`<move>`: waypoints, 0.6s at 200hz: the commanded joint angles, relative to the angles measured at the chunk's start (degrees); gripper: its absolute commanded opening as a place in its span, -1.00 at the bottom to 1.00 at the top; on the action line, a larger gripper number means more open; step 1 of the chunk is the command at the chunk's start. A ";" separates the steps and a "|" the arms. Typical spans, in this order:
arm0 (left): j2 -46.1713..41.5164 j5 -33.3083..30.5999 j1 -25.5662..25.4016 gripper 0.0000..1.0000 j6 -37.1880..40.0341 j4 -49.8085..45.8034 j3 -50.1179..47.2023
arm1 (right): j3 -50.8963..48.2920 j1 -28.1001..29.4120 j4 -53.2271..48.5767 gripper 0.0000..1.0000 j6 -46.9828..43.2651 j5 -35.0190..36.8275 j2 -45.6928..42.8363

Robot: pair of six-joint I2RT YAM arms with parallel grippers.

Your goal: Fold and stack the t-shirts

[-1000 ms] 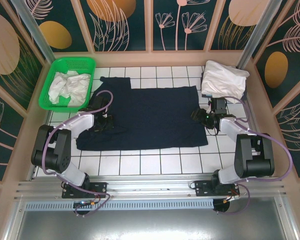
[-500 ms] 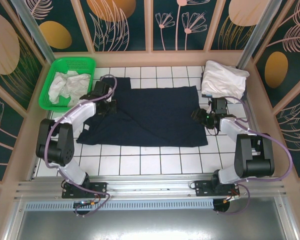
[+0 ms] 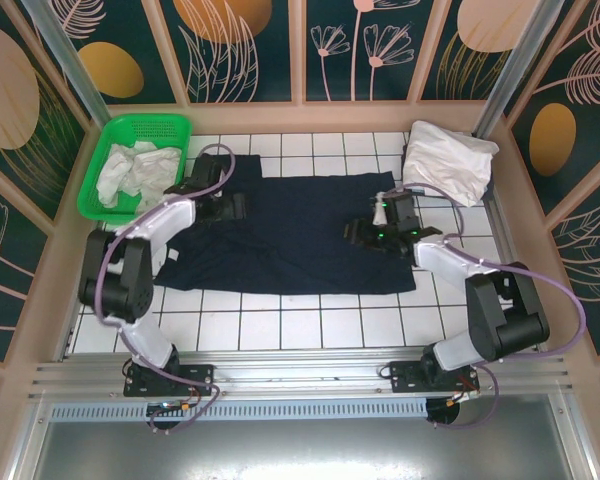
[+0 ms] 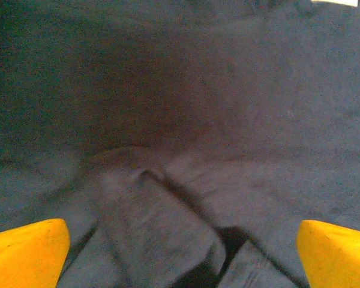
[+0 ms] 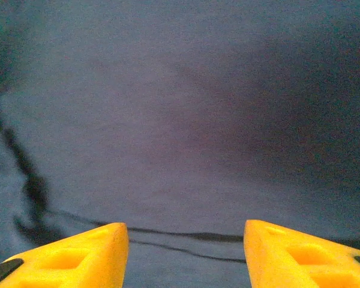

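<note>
Both empty: the left gripper (image 4: 181, 243) gapes wide, the right gripper (image 5: 186, 243) narrower, over the dark navy t-shirt (image 3: 300, 250).

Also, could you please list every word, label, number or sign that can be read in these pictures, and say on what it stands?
There is no text to read.
The navy shirt is plain, with no print or tag showing.
The white shirts carry no lettering, nor does the green basket.
The wall panels bear only plant drawings, no words.
</note>
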 commanded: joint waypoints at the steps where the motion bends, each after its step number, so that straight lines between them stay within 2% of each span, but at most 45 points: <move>1: -9.86 -8.81 -0.24 0.94 -7.94 -2.08 -7.14 | 6.44 7.33 2.56 0.08 -4.57 3.05 5.90; 19: -16.15 -8.44 -0.24 0.89 -12.80 -3.28 -15.98 | 10.55 11.60 -1.02 0.08 -5.79 6.59 11.24; 47: -22.66 -4.40 -0.22 0.77 -19.52 -1.19 -28.33 | 8.07 12.24 0.04 0.09 -3.43 6.08 13.09; 63: -23.18 -2.65 -0.23 0.75 -20.68 0.31 -31.99 | 6.26 11.83 0.38 0.08 -2.94 7.12 13.26; 84: -21.83 -4.63 -0.27 0.55 -20.93 -1.87 -32.33 | 4.50 10.25 -0.58 0.08 -1.98 8.80 13.43; 101: -21.90 -6.98 -0.22 0.21 -20.55 -4.02 -31.46 | 2.73 8.75 -0.03 0.08 -0.56 8.03 13.25; 114: -22.32 -8.92 -0.22 -0.22 -20.67 -5.63 -30.44 | 1.64 6.16 0.06 0.08 0.28 7.50 13.00; 120: -22.54 -9.79 -0.20 -0.36 -20.79 -6.64 -29.80 | 1.23 5.51 0.24 0.08 0.58 7.44 12.94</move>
